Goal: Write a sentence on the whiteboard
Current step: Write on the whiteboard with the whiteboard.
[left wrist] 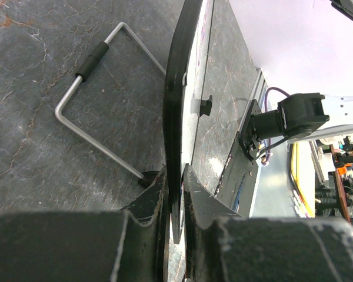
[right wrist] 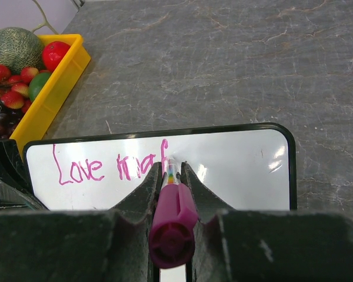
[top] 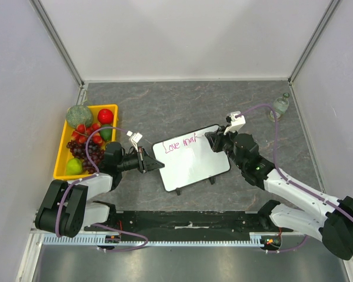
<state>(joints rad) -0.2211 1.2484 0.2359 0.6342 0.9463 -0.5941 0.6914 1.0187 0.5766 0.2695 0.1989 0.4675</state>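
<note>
At the far left a yellow tray [top: 60, 154] of fruit sits on the tabletop [top: 165, 103], well apart from the work. Just right of it, the left tool [top: 150, 163] is clamped on the left short edge of the whiteboard [top: 195, 165]. The left wrist view shows its fingers [left wrist: 147, 205] pinching the thin black frame, with a wire stand [left wrist: 100, 106] on the board's back side.

The whiteboard sits mid-tabletop between the two arms, its long axis running left to right and slightly skewed, so the right end lies farther from the bases. The sentence [right wrist: 100, 167] runs along the far long edge, reading "Love ma" plus an unfinished stroke.

The right tool [top: 214, 141] is closed on a magenta marker [right wrist: 172, 214], whose tip touches the board at that last stroke. The blank surface lies to the right of the tip, along the board's long axis and on the right arm's own side. The next strokes therefore likely travel rightward while the left tool steadies the opposite end.
</note>
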